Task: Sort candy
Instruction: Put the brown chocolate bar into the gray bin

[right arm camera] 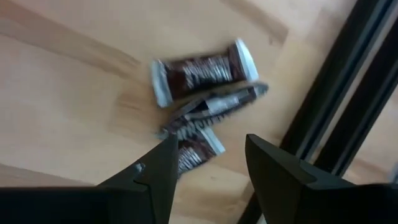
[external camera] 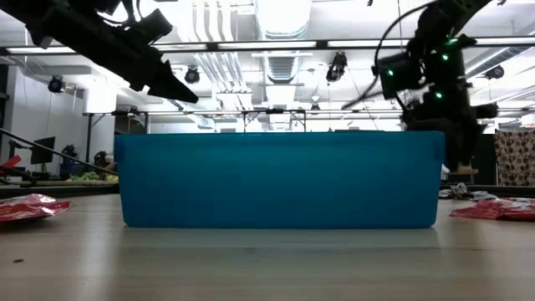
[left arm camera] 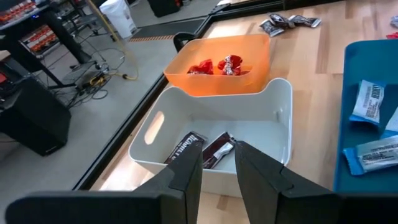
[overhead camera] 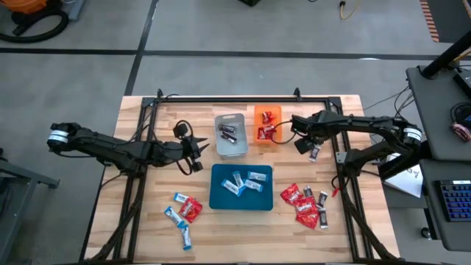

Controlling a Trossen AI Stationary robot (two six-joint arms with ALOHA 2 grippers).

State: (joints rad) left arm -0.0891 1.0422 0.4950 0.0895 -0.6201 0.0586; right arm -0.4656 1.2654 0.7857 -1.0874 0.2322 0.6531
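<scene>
— Right wrist view: what is being lined up?
— Dark mini bars (right arm camera: 202, 84), right of the orange tray (overhead camera: 267, 125); right gripper (right arm camera: 208, 163) is spread (empty). A descent is needed. Left gripper (left arm camera: 219, 167) is parted, unloaded.

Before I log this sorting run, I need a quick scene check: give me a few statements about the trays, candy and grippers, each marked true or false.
1. The orange tray holds red packets. True.
2. The blue tray is empty. False: blue-and-white bars lie in it.
3. The grey tray holds dark mini bars. True.
4. The right gripper is clamped on a red packet. False: its fingers stand apart, empty, above dark bars on the table.
</scene>
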